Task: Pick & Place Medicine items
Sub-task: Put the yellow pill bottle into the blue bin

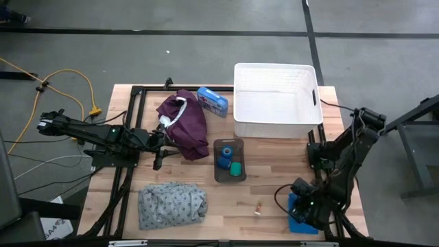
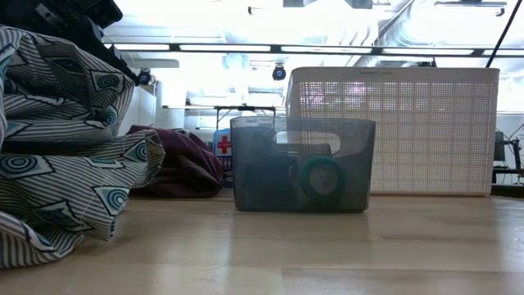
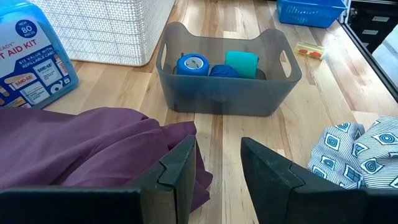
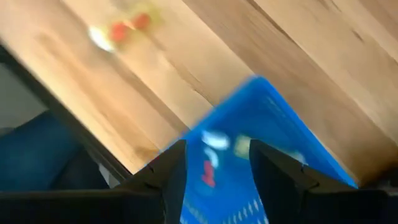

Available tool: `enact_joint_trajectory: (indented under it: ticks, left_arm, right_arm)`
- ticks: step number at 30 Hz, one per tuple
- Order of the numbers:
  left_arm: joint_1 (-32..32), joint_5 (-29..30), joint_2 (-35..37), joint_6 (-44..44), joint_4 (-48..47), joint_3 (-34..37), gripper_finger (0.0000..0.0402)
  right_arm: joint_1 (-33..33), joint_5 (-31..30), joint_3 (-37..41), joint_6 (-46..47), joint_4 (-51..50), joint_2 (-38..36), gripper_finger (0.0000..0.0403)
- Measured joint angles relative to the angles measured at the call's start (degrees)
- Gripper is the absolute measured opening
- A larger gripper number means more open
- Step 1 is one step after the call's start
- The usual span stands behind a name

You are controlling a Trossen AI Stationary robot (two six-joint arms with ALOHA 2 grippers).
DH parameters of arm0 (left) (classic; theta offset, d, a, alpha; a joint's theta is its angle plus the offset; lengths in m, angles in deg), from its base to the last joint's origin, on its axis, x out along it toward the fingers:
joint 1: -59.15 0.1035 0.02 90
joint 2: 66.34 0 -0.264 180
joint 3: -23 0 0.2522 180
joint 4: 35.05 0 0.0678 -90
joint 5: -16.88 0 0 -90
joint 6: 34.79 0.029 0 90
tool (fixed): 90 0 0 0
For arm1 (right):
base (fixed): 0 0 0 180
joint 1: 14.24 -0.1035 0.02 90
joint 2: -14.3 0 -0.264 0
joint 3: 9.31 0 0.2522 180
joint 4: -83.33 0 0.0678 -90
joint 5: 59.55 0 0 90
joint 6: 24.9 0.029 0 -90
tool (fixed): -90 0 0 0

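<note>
Nearby, right gripper (image 4: pixel 212 163) parted over blue basket (image 1: pixel 300 218); left gripper (image 3: pixel 217 163) parted beside maroon garment (image 3: pixel 93 146).

Blue and green rolls (image 1: pixel 228 162) sit inside the grey bin (image 1: pixel 229 177).

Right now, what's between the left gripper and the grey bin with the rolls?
Mostly bare wood. In the left wrist view the left gripper faces the grey bin; the maroon garment's edge and the patterned cloth lie beside that stretch.

A wooden desk (image 1: pixel 274 178) carries a white basket (image 1: pixel 277 101), grey bin (image 1: pixel 228 160), first-aid box (image 1: pixel 212 101) and blue tray (image 1: pixel 299 218). A maroon garment (image 1: pixel 185 123) and patterned cloth (image 1: pixel 171 204) lie there too. A small piece (image 1: pixel 258 208) sits near the tray.
</note>
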Motion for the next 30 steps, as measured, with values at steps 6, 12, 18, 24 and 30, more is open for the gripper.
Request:
enact_joint_trajectory:
  ticks: [6, 12, 18, 24, 30]
  left_arm:
    - [0.0, 0.0, 0.0, 0.0, 0.0, 0.0, 0.0123]
    - [0.0, 0.0, 0.0, 0.0, 0.0, 0.0, 0.0123]
    - [0.0, 0.0, 0.0, 0.0, 0.0, 0.0, 0.0123]
    - [0.0, 0.0, 0.0, 0.0, 0.0, 0.0, 0.0123]
    - [0.0, 0.0, 0.0, 0.0, 0.0, 0.0, 0.0123]
  right_arm:
    - [5.6, -3.7, 0.0, -17.5, 8.2, 0.0, 0.0162]
    - [12.5, -3.7, 0.0, -39.2, 17.4, 0.0, 0.0162]
    - [17.9, -2.2, 0.0, -66.8, 26.9, 0.0, 0.0162]
    - [19.5, -0.5, 0.0, -93.8, 29.2, 0.0, 0.0162]
    - [19.4, -0.4, 0.0, -104.8, 29.5, 0.0, 0.0162]
